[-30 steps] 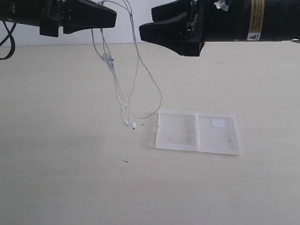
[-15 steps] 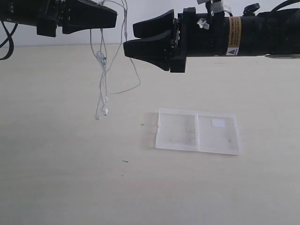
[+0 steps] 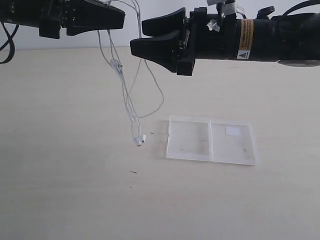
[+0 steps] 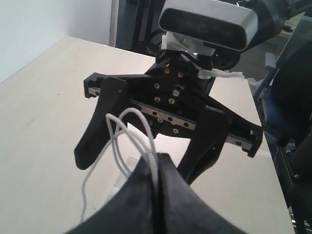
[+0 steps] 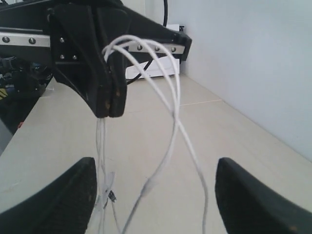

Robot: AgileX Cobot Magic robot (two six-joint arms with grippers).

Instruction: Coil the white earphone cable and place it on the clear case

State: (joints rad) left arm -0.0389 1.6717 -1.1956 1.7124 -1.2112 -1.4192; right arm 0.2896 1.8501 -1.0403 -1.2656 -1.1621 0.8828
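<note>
The white earphone cable [image 3: 122,85] hangs in loops from my left gripper [image 3: 121,19], which is shut on it high at the back left; its earbuds [image 3: 138,140] dangle just above the table, left of the clear case [image 3: 210,140]. In the left wrist view the strands [image 4: 127,141] rise out of the closed fingertips [image 4: 157,168]. My right gripper [image 3: 137,36] is open, level with the left one and facing it, the hanging loops just in front of its fingers. Through the right wrist camera the cable [image 5: 168,146] hangs between the open fingers [image 5: 66,195]. The case lies flat, sticker [image 3: 233,131] on its right panel.
The pale tabletop [image 3: 75,190] stretches round the case. A tiny dark speck [image 3: 133,172] lies in front of the earbuds. A white wall [image 3: 150,10] runs behind the far table edge.
The hanging cable has swung right and lower, its earbuds now closer to the case. The right gripper came leftward toward the cable over the past second; the left gripper stayed put.
</note>
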